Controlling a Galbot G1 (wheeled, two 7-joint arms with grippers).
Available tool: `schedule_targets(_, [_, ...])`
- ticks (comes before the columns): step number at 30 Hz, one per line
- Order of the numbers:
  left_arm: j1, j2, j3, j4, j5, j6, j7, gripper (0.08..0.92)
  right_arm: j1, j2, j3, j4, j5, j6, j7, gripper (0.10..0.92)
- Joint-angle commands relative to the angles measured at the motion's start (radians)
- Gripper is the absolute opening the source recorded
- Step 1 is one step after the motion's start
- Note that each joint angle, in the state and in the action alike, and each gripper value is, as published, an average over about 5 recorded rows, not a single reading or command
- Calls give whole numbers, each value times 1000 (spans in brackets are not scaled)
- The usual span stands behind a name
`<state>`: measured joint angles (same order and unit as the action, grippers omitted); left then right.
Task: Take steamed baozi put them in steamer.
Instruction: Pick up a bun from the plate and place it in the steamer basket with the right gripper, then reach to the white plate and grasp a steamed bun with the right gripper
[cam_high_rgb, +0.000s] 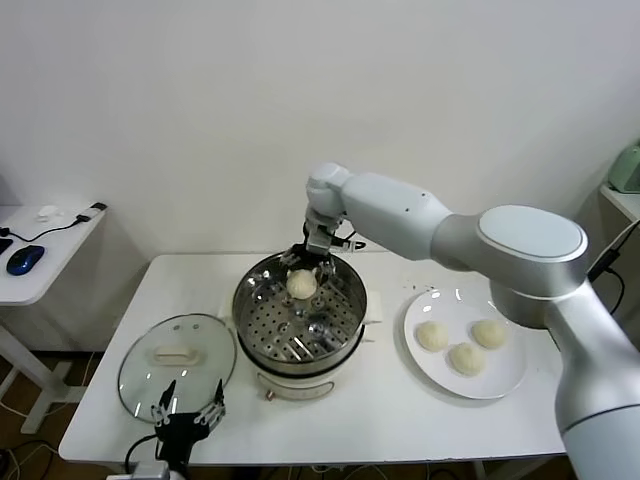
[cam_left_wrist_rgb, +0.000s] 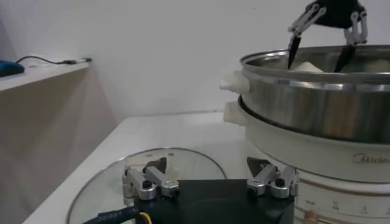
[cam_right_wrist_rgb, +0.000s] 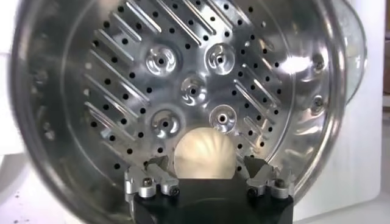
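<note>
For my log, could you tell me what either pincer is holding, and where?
Right pincer holds nothing, open around one baozi in the steamer; left pincer holds nothing.

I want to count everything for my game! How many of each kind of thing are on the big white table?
Baozi: 4, with 1 in the steamer and 3 on the plate
Steamer: 1
Plate: 1
Glass lid: 1
Total: 7

Lid (cam_high_rgb: 177, 367) left of steamer (cam_high_rgb: 299, 335), plate (cam_high_rgb: 505, 382) with three baozi (cam_high_rgb: 467, 358) right
</note>
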<state>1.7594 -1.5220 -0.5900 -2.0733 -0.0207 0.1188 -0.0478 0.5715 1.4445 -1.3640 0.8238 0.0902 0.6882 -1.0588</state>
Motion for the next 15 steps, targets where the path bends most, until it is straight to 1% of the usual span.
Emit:
schedule_targets(1, [1, 0, 1, -2, 0, 1, 0, 823, 216, -110, -139, 132, 372, -89, -66, 823])
schedule_targets(4, [4, -2, 2, -9, 1, 2, 0, 823, 347, -232, -290, 241, 567, -260, -58, 823])
schedule_targets(6, [5, -1, 2, -12, 2, 2, 0, 823, 412, -328, -382, 306, 622, -387, -33, 823])
schedule_targets(8, [5, -1, 1, -13, 1, 2, 0, 823, 459, -426, -464, 369, 618, -496, 2, 823])
schedule_targets(11, [3, 1, 1, -13, 0, 0, 0, 823, 500, -556, -568, 469, 571, -626, 37, 823])
schedule_targets(15, [-3, 3, 1, -12, -2, 0, 0, 823, 508, -681, -693, 625, 579, -793, 95, 823])
